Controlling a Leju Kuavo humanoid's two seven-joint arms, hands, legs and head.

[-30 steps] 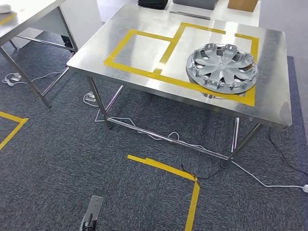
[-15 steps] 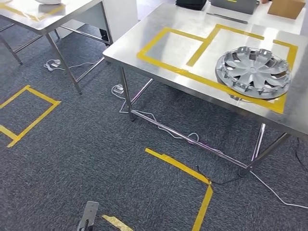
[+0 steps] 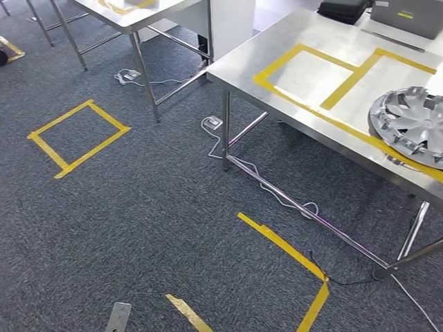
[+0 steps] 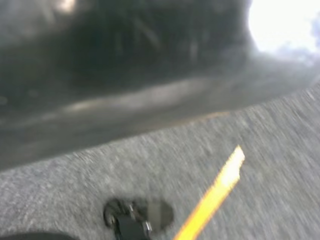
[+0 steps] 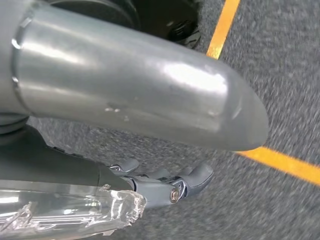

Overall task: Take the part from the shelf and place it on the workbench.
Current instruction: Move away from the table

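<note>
The part, a silver wheel cover (image 3: 412, 126), lies on the steel workbench (image 3: 246, 63) at the right edge of the head view, inside a yellow taped outline (image 3: 313, 109). In the right wrist view my right hand (image 5: 143, 100) hangs over the grey carpet, its thick grey thumb above and its darker fingers (image 5: 177, 186) stretched out with nothing in them. The left wrist view is smeared by motion: a dark mass, carpet and a yellow tape strip (image 4: 211, 200). I cannot make out how the left hand stands there.
A second steel table (image 3: 141, 17) stands at the back left. Yellow tape marks a square (image 3: 78, 137) and a corner (image 3: 293, 252) on the carpet. White cables (image 3: 271, 187) run under the workbench. Dark cases (image 3: 342, 10) lie at its far side.
The whole picture has slid to the right as the camera turned left. The wheel cover now sits at the right edge, and a taped floor square has come into view.
</note>
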